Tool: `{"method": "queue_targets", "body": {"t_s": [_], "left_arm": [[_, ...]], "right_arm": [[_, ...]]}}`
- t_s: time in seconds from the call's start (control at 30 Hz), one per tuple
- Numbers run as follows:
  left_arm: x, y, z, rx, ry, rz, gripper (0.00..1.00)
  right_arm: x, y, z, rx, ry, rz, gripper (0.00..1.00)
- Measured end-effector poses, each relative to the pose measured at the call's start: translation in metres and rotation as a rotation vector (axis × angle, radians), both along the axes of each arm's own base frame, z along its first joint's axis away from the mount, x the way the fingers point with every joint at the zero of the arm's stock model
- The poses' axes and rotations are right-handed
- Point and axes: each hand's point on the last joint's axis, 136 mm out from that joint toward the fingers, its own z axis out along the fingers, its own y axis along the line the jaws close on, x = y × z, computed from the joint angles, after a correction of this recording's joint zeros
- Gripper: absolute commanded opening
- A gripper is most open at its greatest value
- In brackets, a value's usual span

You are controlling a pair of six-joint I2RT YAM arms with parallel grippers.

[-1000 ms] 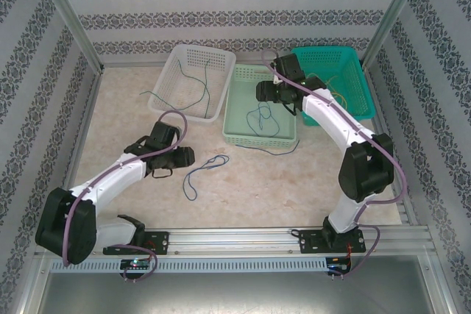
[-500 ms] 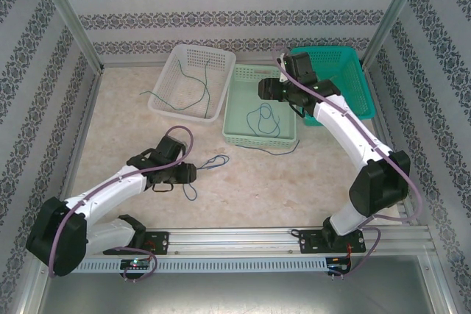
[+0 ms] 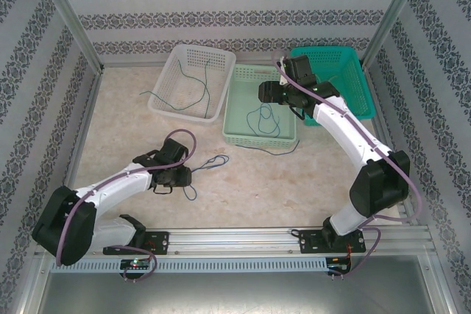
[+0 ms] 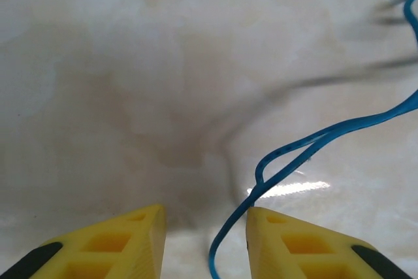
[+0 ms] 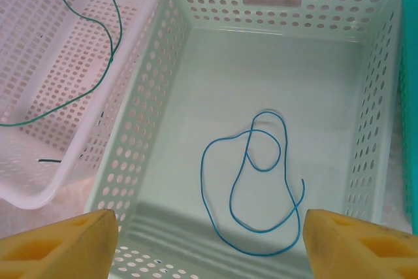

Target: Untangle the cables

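Note:
A blue cable (image 3: 206,165) lies looped on the table in front of the baskets. My left gripper (image 3: 187,176) is low over its near end. In the left wrist view the blue cable (image 4: 307,148) runs between the yellow fingertips (image 4: 147,217) and touches the right one. The left gripper (image 4: 206,217) is open, jaws partly narrowed. My right gripper (image 3: 262,92) hovers open over the pale green basket (image 3: 243,136). A second blue cable (image 5: 261,181) lies coiled on the floor of that basket (image 5: 339,96), below the right gripper (image 5: 210,217). A green cable (image 3: 193,87) lies in the white basket (image 3: 168,104).
A teal basket (image 3: 353,64) stands at the back right with a thin yellowish wire (image 3: 337,92) inside. Another thin blue strand (image 3: 283,151) lies on the table by the pale green basket's front. Patterned walls and metal posts close in the table.
My left gripper has moved nearer, coming down over the end of the loose blue cable, and its jaws have narrowed. The right arm has risen slightly above the pale green basket.

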Motion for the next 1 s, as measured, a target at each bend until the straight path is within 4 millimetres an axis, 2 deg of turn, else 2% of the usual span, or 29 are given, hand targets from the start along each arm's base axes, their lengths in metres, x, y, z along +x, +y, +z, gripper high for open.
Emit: {"method": "queue_targets", "body": {"t_s": [0.2,0.33,0.53,0.73,0.83,1.0], "left_arm": [[-0.004,0.004,-0.015,0.035,0.058,0.017,0.29],[-0.001,0.004,-0.016,0.056,0.076,0.023,0.25],[0.000,0.008,-0.017,0.083,0.086,0.034,0.00],[0.001,0.008,-0.014,0.080,0.075,0.040,0.00],[0.008,0.005,-0.002,0.046,0.014,0.042,0.00],[0.024,0.001,0.054,-0.040,-0.201,0.043,0.00]], "right_arm": [[-0.002,-0.001,0.004,0.003,-0.008,0.000,0.76],[-0.004,-0.001,0.004,0.003,-0.009,-0.001,0.76],[-0.009,-0.006,0.002,0.000,-0.004,-0.006,0.76],[-0.012,-0.009,0.002,-0.005,-0.007,-0.008,0.71],[-0.021,-0.003,0.001,-0.043,-0.041,0.027,0.72],[-0.055,0.032,0.000,-0.044,-0.091,0.152,0.66]]}}
